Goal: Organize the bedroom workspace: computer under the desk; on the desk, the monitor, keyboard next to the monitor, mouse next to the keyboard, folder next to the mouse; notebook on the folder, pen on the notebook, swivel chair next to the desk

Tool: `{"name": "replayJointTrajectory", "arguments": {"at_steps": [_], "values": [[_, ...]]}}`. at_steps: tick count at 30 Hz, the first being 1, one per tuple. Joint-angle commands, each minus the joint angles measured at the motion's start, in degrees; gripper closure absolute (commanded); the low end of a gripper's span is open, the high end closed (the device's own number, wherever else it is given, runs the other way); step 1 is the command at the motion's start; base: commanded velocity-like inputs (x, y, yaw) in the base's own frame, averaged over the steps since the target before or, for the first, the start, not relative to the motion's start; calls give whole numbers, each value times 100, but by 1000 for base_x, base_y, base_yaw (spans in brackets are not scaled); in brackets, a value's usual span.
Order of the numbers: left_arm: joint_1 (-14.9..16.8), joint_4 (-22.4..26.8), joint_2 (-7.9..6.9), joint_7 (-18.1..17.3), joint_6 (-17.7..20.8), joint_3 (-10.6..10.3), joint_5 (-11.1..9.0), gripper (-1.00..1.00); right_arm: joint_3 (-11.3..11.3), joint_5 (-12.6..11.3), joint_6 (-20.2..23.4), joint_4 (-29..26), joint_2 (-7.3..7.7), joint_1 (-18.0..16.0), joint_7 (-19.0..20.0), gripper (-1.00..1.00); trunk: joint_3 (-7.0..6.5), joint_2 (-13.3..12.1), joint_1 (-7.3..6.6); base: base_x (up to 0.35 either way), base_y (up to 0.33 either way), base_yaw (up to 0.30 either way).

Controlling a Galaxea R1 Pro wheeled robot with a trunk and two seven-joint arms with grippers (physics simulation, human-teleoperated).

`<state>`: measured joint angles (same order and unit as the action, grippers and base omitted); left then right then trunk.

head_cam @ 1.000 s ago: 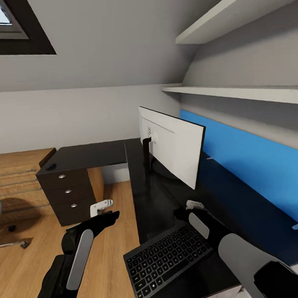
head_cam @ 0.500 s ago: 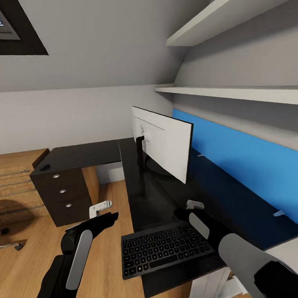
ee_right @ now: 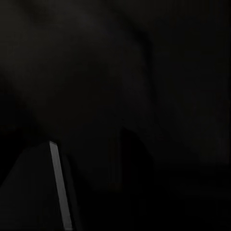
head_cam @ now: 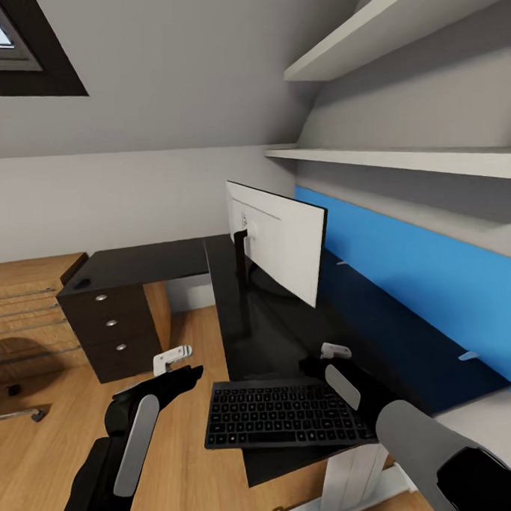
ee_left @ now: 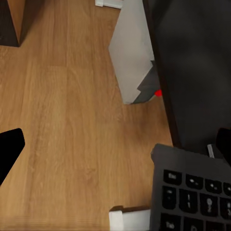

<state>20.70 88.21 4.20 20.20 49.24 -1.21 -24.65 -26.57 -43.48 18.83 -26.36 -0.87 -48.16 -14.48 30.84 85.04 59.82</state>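
Observation:
The black keyboard [head_cam: 282, 415] hangs level over the near end of the black desk [head_cam: 252, 338], its left part sticking out past the desk edge. My right gripper [head_cam: 321, 367] is shut on the keyboard's far right corner. Farther back on the desk stands the monitor [head_cam: 281, 247], its white back towards me. My left gripper [head_cam: 185, 375] is open over the wood floor, beside the desk. The left wrist view has the keyboard [ee_left: 192, 197] and the grey-white computer [ee_left: 131, 62] tucked under the desk edge. A small dark mouse-like shape [head_cam: 81, 283] lies above the drawers. The swivel chair's base [head_cam: 22, 412] peeks in at far left.
Black drawers [head_cam: 113, 334] with silver knobs close the desk's far left end, with a wooden chest [head_cam: 25, 297] beyond. A blue panel [head_cam: 422, 284] and white shelves [head_cam: 400, 158] line the wall on the right. White desk legs [head_cam: 349, 471] stand below the near end.
The view has swung and the desk now sits farther left in it. The keyboard has turned clockwise and is now askew to the desk's near end, still in my right gripper.

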Motion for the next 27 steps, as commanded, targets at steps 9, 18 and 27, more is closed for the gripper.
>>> {"name": "replayJointTrajectory", "arguments": {"at_steps": [9,18,27], "values": [[5,-56,2,46,14,-2,-73,-100,-50,-94,41,26,8,-1,-64,-100,8,3,0,-129,0,0],[5,-67,2,62,10,-2,-74,-100,-50,-91,33,26,8,-1,-64,-100,8,3,0,-7,0,0],[5,-67,2,62,7,-2,-75,-100,-64,-74,-149,14,8,-1,-52,-100,8,3,0,0,0,0]]}}
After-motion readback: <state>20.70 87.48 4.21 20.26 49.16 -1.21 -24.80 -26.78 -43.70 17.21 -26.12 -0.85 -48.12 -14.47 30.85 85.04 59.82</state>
